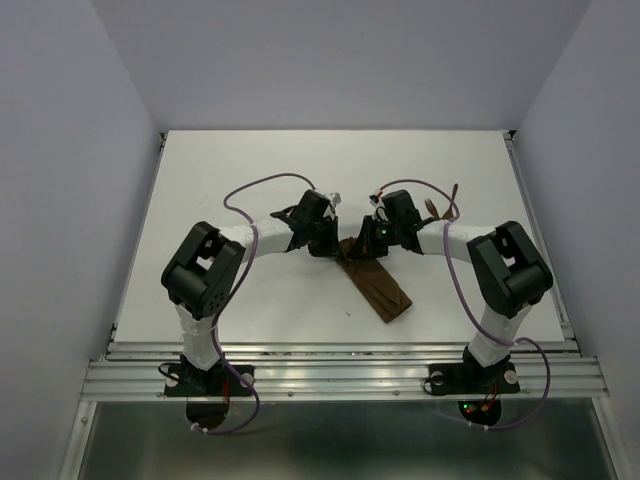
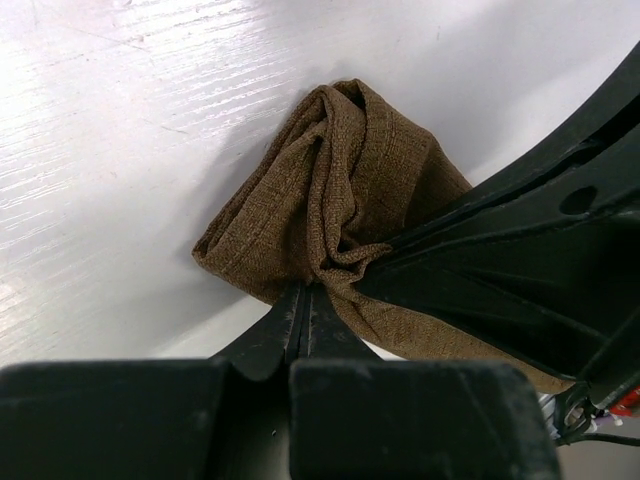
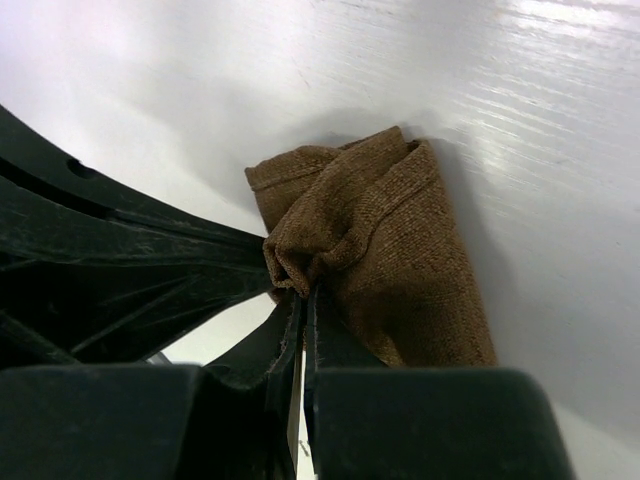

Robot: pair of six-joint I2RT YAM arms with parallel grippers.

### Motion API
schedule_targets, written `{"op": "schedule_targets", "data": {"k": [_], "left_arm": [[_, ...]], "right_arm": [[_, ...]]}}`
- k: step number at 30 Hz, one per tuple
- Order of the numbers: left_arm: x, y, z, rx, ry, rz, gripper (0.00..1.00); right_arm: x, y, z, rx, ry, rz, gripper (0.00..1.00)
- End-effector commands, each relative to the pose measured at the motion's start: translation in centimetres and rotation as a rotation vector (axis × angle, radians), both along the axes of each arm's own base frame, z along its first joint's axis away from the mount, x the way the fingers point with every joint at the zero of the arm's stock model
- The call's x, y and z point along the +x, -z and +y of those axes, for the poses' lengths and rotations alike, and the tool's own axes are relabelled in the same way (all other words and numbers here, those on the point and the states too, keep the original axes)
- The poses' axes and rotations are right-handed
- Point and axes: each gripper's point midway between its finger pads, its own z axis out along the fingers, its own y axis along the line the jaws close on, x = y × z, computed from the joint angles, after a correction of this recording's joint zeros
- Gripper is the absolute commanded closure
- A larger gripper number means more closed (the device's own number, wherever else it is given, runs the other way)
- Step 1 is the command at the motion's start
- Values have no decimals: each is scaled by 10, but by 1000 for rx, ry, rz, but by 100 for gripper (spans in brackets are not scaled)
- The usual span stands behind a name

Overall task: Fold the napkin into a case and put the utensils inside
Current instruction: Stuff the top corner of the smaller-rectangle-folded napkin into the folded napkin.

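The dark brown napkin [image 1: 380, 288] lies as a narrow folded strip running diagonally toward the front right. Its far end is bunched where both grippers meet. My left gripper [image 1: 332, 246] is shut on that bunched end [image 2: 340, 180], fingertips pinched together in the cloth [image 2: 305, 292]. My right gripper [image 1: 366, 240] is shut on the same end from the other side, pinching a rolled corner [image 3: 305, 285] of the napkin [image 3: 400, 240]. The utensils [image 1: 441, 207] show only as slim brown tips behind the right arm, at the back right.
The white table [image 1: 250, 170] is bordered by a metal rail [image 1: 340, 375] at the near edge and grey walls on three sides. The other arm's black fingers cross each wrist view [image 2: 520, 240] [image 3: 100, 270]. Purple cables loop over both arms.
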Motion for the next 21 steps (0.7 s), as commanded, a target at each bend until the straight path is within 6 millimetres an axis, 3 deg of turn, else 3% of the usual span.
{"op": "schedule_targets", "data": {"k": [1,16,21], "left_arm": [[4,-24,-4,-69,1,-41,100],[3,-38,-14,-132,29,-37,100],[4,-42,-17,-152,34,-41,100]], "right_arm": [[-7,0,-11,-83,-19,-28,99],[10,17,-19,-232,18,-18,99],[14,10,-22,-262,47,-49,99]]}}
